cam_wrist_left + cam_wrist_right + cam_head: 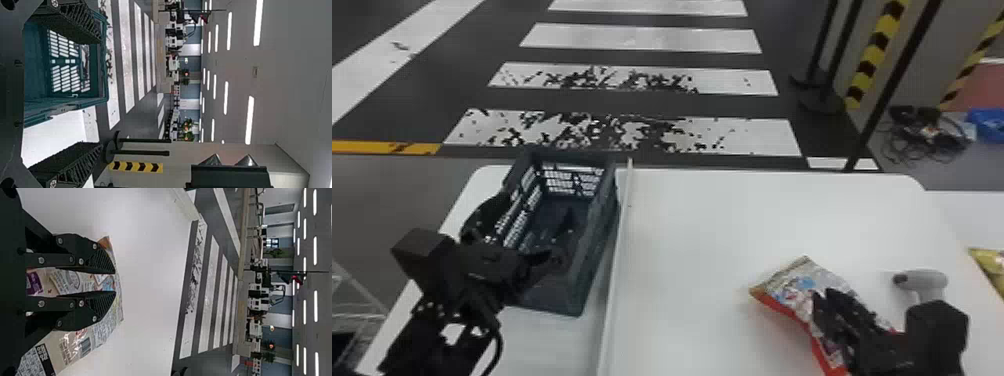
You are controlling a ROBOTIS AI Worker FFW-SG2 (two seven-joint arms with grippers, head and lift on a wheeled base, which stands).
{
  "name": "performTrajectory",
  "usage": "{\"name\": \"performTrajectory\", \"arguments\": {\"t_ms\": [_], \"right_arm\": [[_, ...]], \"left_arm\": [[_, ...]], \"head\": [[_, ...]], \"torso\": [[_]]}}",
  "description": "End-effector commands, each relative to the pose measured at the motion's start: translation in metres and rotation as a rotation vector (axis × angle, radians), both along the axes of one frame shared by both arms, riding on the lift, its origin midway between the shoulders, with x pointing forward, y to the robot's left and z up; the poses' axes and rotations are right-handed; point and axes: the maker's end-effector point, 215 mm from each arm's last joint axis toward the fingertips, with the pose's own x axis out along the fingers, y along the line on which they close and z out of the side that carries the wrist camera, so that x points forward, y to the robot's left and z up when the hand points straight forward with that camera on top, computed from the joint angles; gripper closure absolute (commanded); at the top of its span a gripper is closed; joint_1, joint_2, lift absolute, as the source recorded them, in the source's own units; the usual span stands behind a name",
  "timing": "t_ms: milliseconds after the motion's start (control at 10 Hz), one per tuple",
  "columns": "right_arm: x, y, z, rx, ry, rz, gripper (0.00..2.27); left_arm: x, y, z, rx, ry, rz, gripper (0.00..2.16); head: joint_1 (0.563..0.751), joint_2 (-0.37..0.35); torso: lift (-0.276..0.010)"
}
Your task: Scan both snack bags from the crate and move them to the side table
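"Well, where's the snack bag [792, 295]?"
"Under the right gripper [826, 299], fingers parted. White table [692, 225] (a broad stretch) spreads left of it to a raised strip [613, 280]."
"Left gripper [538, 205]?"
"Wide open, at the crate [599, 245]; striped floor [642, 102] beyond."

L gripper [538, 204], fingers wide apart; R gripper [824, 299], narrowly parted

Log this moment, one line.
right gripper: open over snack bag | left gripper: open at crate | scanner: on white table | yellow bag: far right
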Motion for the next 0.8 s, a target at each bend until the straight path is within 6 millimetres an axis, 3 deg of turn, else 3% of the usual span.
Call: {"name": "performTrajectory", "arguments": {"t_ms": [0, 200, 300, 700], "right_arm": [[0.019, -0.03, -0.008, -0.017, 0.021, -0.018, 2.24], [0.041, -0.039, -0.007, -0.014, 0.032, 0.022, 2.24], [0.043, -0.039, -0.011, -0.012, 0.049, 0.055, 2.24], [0.02, -0.035, -0.03, -0.012, 0.119, 0.14, 2.24]], "left_arm": [[-0.002, 0.0, 0.0, 0.003, -0.005, 0.006, 0.07], [-0.007, 0.002, -0.002, 0.007, -0.005, 0.015, 0.07], [-0.008, 0.003, -0.002, 0.008, -0.005, 0.02, 0.07], [-0.004, 0.003, 0.002, -0.001, -0.013, 0.028, 0.07]], "head": [[0.695, -0.032], [0.695, -0.072], [0.695, -0.08], [0.695, -0.077]], "torso": [[-0.095], [-0.095], [-0.095], [-0.095]]}}
